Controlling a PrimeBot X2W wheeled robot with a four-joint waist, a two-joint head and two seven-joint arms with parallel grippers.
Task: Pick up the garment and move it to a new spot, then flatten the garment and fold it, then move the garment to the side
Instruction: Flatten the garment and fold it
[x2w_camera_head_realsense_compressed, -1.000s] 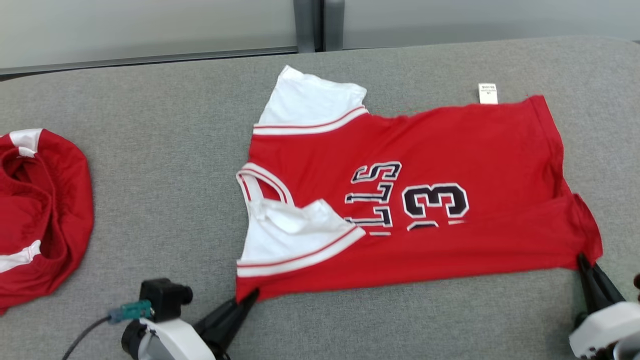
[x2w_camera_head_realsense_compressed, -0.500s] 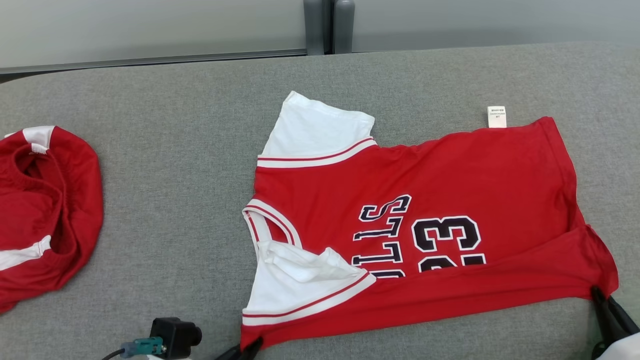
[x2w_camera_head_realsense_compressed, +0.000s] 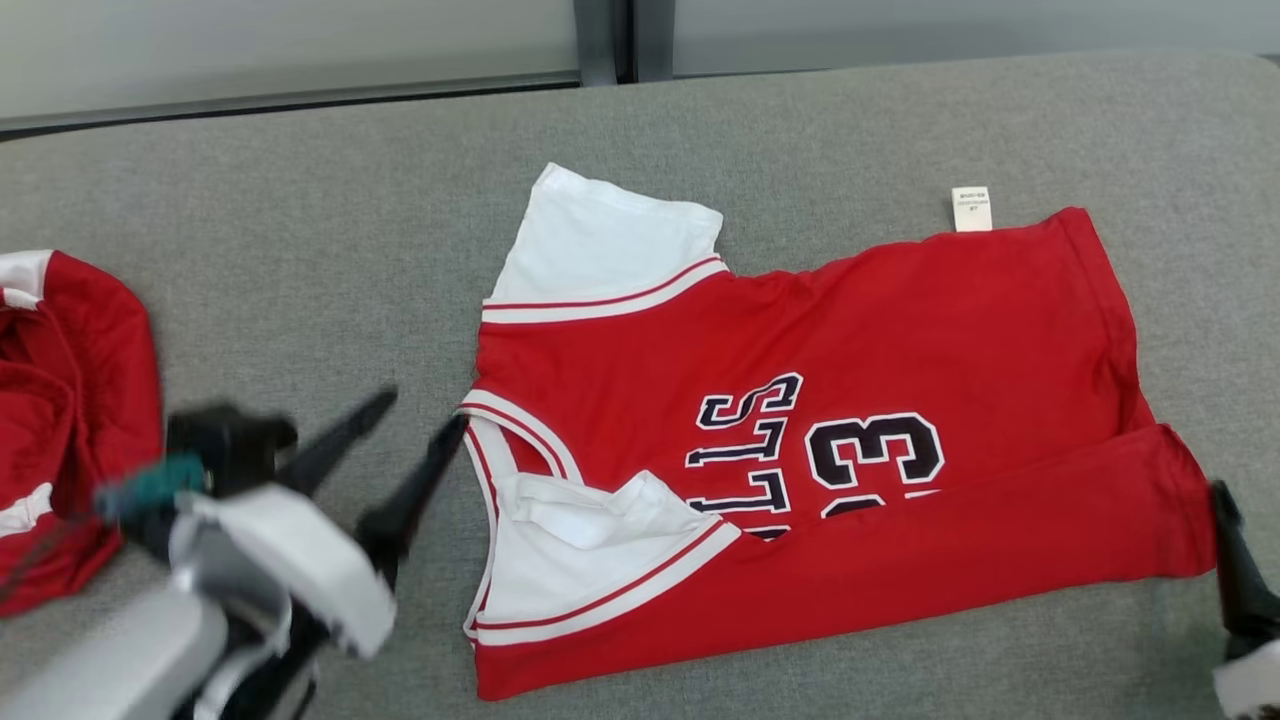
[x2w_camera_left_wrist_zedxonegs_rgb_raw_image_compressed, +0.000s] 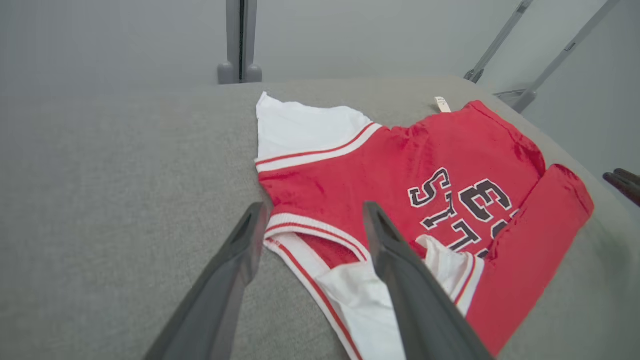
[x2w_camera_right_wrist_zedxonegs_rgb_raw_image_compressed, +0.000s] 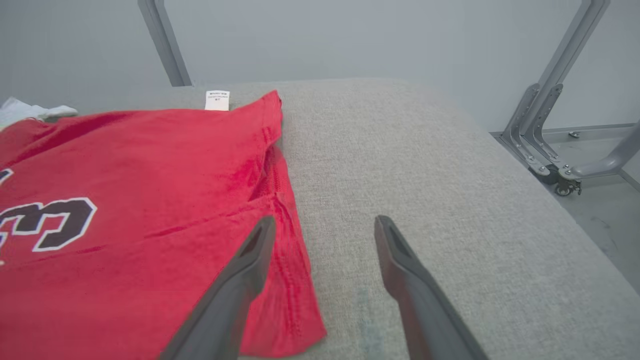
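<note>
red basketball jersey (x2w_camera_head_realsense_compressed: 900, 330) lies flat mid-counter (x2w_camera_head_realsense_compressed: 300, 250), near edge folded over the print, so just "lls" and a "3" read; the white hem tag (x2w_camera_head_realsense_compressed: 971, 208) is too small to read. left tool (x2w_camera_head_realsense_compressed: 425, 408) spread beside the neckline, right tool (x2w_camera_right_wrist_zedxonegs_rgb_raw_image_compressed: 325, 220) spread at the hem corner, both empty. another red garment (x2w_camera_head_realsense_compressed: 70, 420) sits far left.

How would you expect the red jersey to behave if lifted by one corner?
Probably floppy: the red jersey lies flat with soft creases, its near edge folded over. Lifted by a corner, it would likely drape and unfold. Pushed across the grey fabric surface, it may bunch rather than slide.
</note>
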